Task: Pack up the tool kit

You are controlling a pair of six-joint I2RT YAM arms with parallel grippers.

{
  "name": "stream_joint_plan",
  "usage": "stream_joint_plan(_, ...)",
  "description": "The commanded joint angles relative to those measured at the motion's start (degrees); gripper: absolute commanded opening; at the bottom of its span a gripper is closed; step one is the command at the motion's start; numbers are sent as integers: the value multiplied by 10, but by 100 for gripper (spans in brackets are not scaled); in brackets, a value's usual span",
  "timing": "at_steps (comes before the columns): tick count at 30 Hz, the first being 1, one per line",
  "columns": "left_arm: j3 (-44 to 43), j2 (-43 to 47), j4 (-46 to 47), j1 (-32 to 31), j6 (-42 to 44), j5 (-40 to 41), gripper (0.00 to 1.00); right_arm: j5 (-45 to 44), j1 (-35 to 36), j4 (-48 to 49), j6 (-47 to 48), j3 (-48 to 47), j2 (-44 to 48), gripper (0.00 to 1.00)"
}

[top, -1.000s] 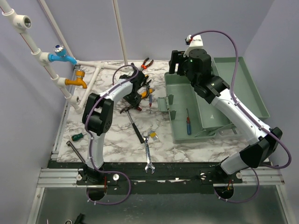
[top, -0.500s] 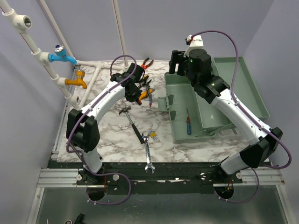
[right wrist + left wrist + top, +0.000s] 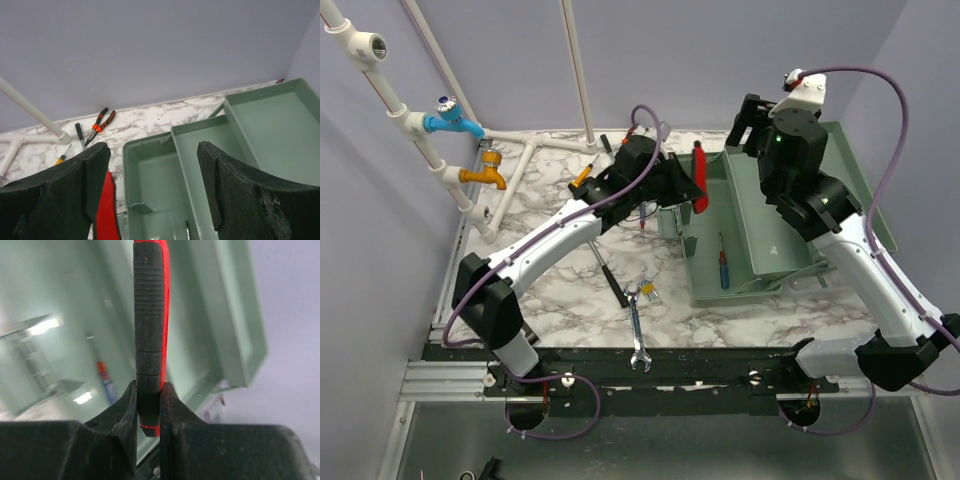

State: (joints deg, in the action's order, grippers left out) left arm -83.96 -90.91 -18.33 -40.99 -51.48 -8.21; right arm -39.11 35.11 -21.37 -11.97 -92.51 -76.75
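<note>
Tool [image 3: 148,340] rigid, light; ribbed rubber handle grippy. Left fingers [image 3: 127,412] clamped on handle end, may pivot; mid-handle hold steadier. Right fingers [image 3: 225,190] spread, empty, over toolbox [image 3: 740,292].

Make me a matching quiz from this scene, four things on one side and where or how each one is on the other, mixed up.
1. red-handled tool
2. wrench
3. small screwdriver
4. right gripper

A. lying inside the toolbox
B. open, empty
C. clamped in the left gripper
D. lying on the table

Pairs: 1-C, 2-D, 3-A, 4-B
</note>
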Motion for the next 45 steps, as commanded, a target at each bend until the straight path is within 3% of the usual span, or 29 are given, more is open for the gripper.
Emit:
stream_joint_plan(1, -76, -82, 153, -26, -23, -161, 0, -93, -4, -28, 2, -5, 26, 79)
stream_joint_plan(6, -132, -141, 91, -42, -45, -118, 0, -100, -4, -38, 0, 27, 60, 79)
stream_joint_plan(14, -64, -136, 48, -75, -61, 69, 0, -72, -4, -70, -49, 79, 97, 79)
stream_joint_plan(19, -60, -164, 26, -88, -78, 97, 0, -59, -4, -88, -65, 88, 99, 79)
stream_joint_plan(24, -63, -199, -10, -103, -79, 128, 8, -47, -4, -88, -77, 103, 110, 79)
stream_joint_plan(25, -62, -203, -13, -106, -78, 135, 12, -45, -4, -88, -76, 105, 111, 79)
stream_joint_plan(29, -69, -214, -22, -112, -54, 133, 43, -40, -4, -88, -79, 109, 111, 79)
stream_joint_plan(37, -99, -172, -70, -111, 36, 148, 80, -35, -4, -88, -81, 105, 108, 79)
stream_joint_plan(45, -94, -55, -130, -64, 190, 167, 83, -26, -4, -82, -78, 106, 105, 79)
